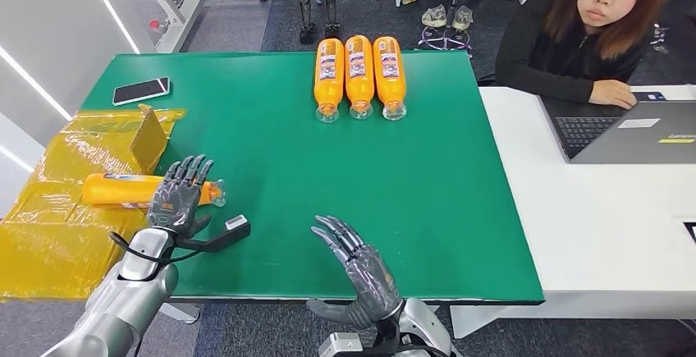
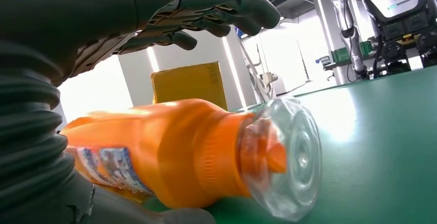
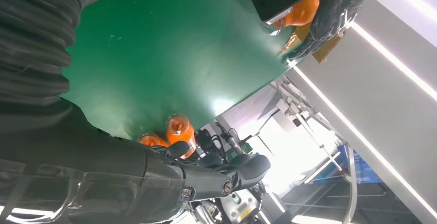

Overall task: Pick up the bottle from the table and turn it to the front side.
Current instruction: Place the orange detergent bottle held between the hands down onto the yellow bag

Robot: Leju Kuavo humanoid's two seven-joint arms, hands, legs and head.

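From the head view, an orange bottle (image 1: 123,189) is lying on its side at the green bench's (image 1: 271,160) left edge, the left hand (image 1: 178,196) spreading over it without gripping. The right hand (image 1: 364,275) is hovering open, holding nothing. In the left wrist view, fingers (image 2: 227,7) are arching above the bottle (image 2: 175,152). In the right wrist view, two more bottles (image 3: 175,131) are lying far off.

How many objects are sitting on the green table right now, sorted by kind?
Orange bottles: 4, three in a row at the far edge, one under the left hand
Phone: 1
Yellow box: 1
Total: 6
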